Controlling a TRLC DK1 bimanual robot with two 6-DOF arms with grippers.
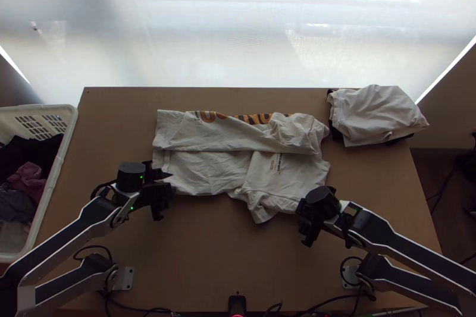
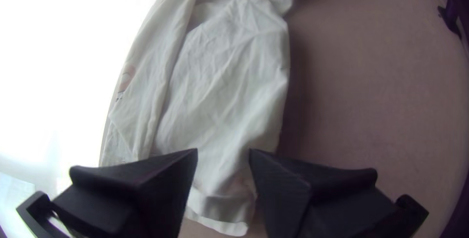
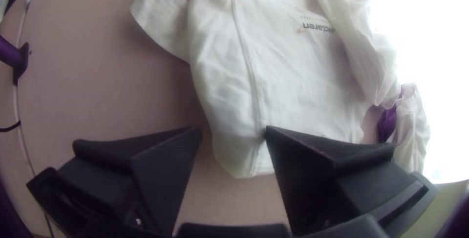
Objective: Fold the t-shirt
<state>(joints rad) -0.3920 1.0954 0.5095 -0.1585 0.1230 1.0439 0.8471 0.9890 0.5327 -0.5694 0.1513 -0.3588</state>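
Lying partly folded, a creased white t-shirt (image 1: 208, 172)

Wht basket (image 1: 64, 141) at L edge of table (image 1: 208, 263), w/ dark clothes (image 1: 18, 153) & a dusky-red cloth (image 1: 28, 179) inside. Far R corner: flat pile of wht cloth (image 1: 375, 112) w/ blk cloth (image 1: 337, 135) poking out underneath. Bright, pale backdrop (image 1: 226, 37) behind table. Small blk device (image 1: 237, 304) w/ red light, near edge, approx. mid.

Basket (image 1: 71, 125) cut off at top view's left edge, orange print (image 1: 208, 116) part-hidden by t-shirt (image 1: 220, 135) fold, dark cloth (image 1: 337, 136) mostly under white cloth (image 1: 375, 112).
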